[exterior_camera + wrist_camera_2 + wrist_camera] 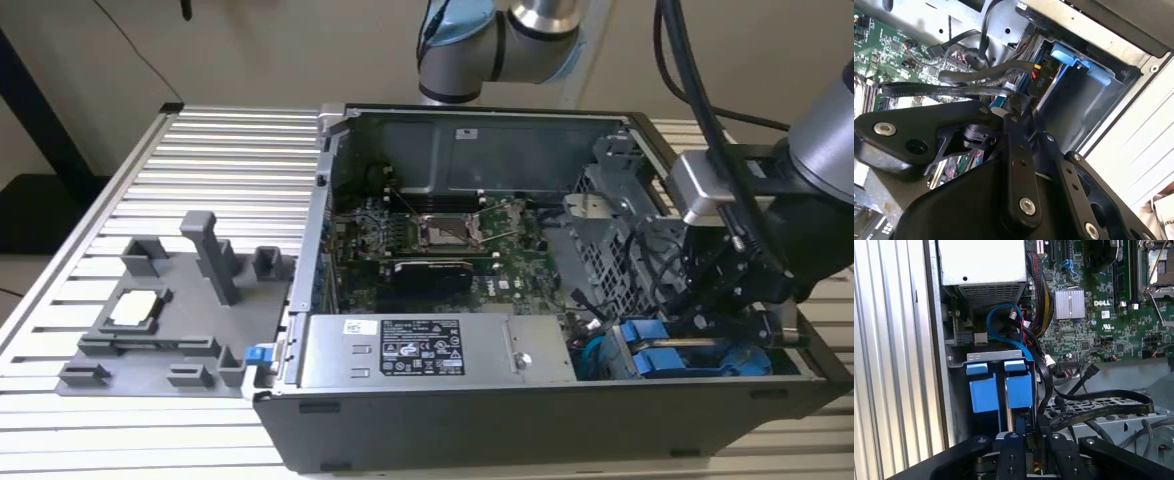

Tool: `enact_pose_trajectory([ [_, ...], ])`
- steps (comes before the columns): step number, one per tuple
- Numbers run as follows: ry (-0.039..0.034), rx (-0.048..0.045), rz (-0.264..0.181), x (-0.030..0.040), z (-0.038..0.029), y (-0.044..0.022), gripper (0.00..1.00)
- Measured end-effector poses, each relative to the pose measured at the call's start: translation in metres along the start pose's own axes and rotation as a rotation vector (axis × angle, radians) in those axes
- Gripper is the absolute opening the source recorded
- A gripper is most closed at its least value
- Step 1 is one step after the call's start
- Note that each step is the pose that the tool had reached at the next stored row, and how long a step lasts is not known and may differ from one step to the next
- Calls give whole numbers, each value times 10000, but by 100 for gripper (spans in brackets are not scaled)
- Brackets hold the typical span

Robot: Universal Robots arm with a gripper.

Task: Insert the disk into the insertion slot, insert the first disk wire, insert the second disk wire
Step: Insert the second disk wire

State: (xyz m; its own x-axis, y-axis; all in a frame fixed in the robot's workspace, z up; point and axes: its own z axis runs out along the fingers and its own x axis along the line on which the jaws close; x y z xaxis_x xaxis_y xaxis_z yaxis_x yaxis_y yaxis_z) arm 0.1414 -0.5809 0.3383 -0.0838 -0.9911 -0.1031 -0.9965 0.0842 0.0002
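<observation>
The disk [1019, 390] sits in the insertion slot [989, 357] at the case's corner, its bright blue carrier frame facing me; a second blue carrier [985, 395] lies beside it. In the exterior view the disk [667, 360] shows as blue tabs at the lower right of the case. My gripper [1026, 437] hangs right at the disk's end, its fingers close together around a black disk wire plug [1036, 80]. The plug is against the bay [1089, 110], and my gripper [1013, 111] is just behind it. Black flat cables [944, 91] trail from it toward the board.
The grey power-supply box [427, 350] fills the case's near side beside the bay. The green motherboard [441, 235] lies behind it, with loose black and blue cables [1004, 315] between. A grey fixture [174, 310] stands on the slatted table at the exterior view's left.
</observation>
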Motion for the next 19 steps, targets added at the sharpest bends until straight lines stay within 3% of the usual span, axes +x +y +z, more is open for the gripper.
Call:
enact_pose_trajectory([
  [6,2,-1,-1,-7,-65,0,24],
  [12,0,-1,0,-24,-237,0,24],
  [19,0,-1,0,-25,-247,0,24],
])
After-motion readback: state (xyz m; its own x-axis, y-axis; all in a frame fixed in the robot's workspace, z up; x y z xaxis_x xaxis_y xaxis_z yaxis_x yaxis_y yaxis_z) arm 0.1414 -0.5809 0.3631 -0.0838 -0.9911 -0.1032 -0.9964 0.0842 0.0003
